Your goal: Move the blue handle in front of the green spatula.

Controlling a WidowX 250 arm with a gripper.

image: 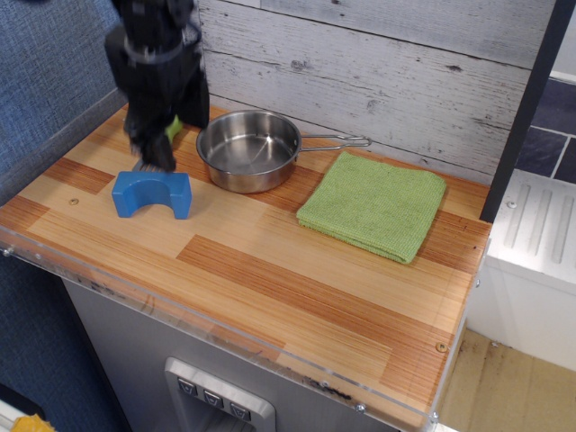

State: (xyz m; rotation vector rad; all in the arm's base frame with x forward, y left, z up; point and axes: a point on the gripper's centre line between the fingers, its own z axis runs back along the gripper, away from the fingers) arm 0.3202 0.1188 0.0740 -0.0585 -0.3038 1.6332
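The blue handle (pixel 151 193) stands free on its two feet near the left front of the wooden counter, with its cut-out facing down. My gripper (pixel 151 155) hangs just above and behind it, apart from it and holding nothing; its jaws look parted, though they are blurred. Only a sliver of the green spatula's lime handle (pixel 175 127) shows behind my gripper, just beyond the blue handle. The spatula's head is mostly hidden.
A steel pan (pixel 247 149) with a thin wire handle sits to the right of my gripper. A folded green cloth (pixel 373 203) lies further right. A plank wall runs along the back. The counter's front edge (pixel 225 315) has a clear plastic lip.
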